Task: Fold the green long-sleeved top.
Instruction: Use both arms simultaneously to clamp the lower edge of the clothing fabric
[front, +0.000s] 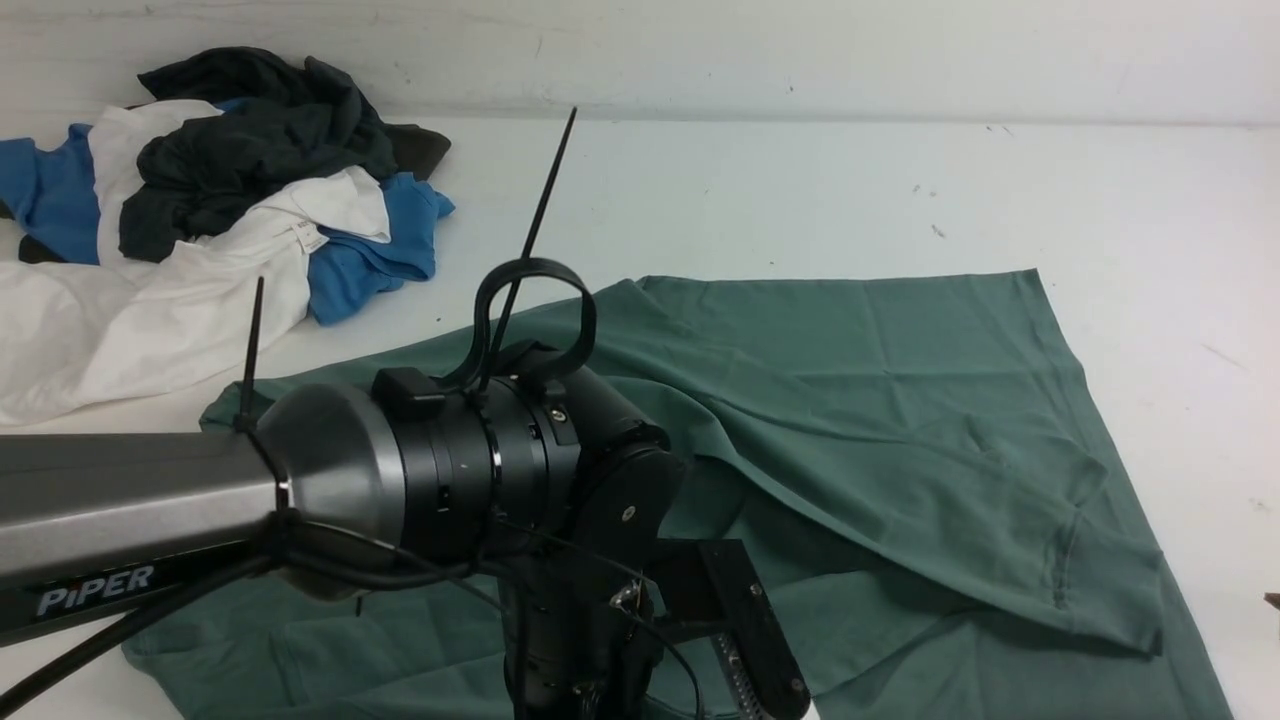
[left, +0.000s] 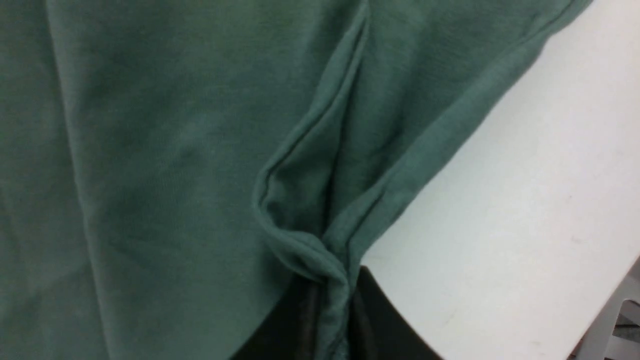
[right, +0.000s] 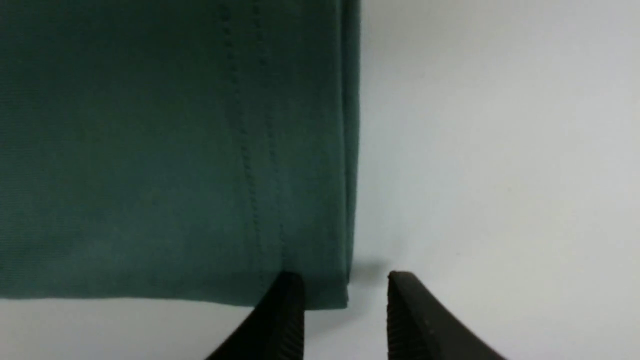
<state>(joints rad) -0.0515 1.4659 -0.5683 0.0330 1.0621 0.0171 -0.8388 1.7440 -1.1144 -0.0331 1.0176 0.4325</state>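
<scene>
Green long-sleeved top (front: 850, 400) lies partly hidden behind the left arm (front: 200, 490).

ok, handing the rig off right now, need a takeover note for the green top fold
Left gripper: shut, pinching a bunched fold of the green long-sleeved top near its edge.
Right gripper: open, holding nothing, poised at a hemmed corner of the top lying flat on the table. It is out of the front view.
Top: spread across the near table, apart from the pile of other garments at far left.
Done: one layer lies turned over the body, creased.
Left: probably lay down the fold the left gripper holds, smooth it, then make the remaining folds.
</scene>
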